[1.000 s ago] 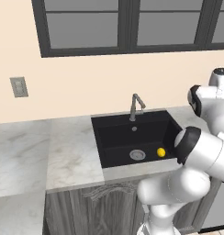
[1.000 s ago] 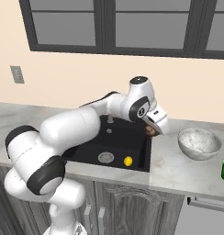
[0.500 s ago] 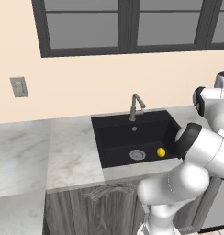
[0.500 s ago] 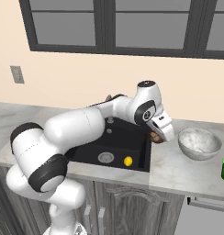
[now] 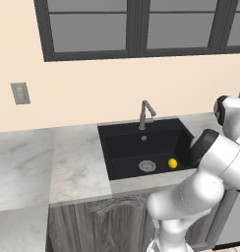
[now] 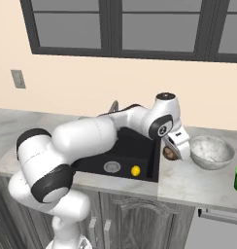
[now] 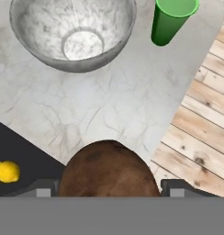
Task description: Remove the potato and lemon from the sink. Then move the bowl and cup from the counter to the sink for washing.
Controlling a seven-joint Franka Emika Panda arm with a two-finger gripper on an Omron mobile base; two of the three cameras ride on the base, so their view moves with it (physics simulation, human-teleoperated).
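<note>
We had the claw (image 6: 172,151) clenched on the potato (image 7: 108,169), jaws spread wide around it, hanging above the counter (image 7: 109,105) just past the sink (image 6: 140,151) rim. The bowl (image 7: 72,32) sat close ahead of the claw and the cup (image 7: 171,19) farther off beside it; the lemon (image 7: 7,172) lay below and behind, in the basin. Our worry was the release: let go from height, the round potato could roll back into the sink, off the counter's front edge, or against the bowl. We also judged that lowering too near the bowl risked a jaw clipping its rim.
</note>
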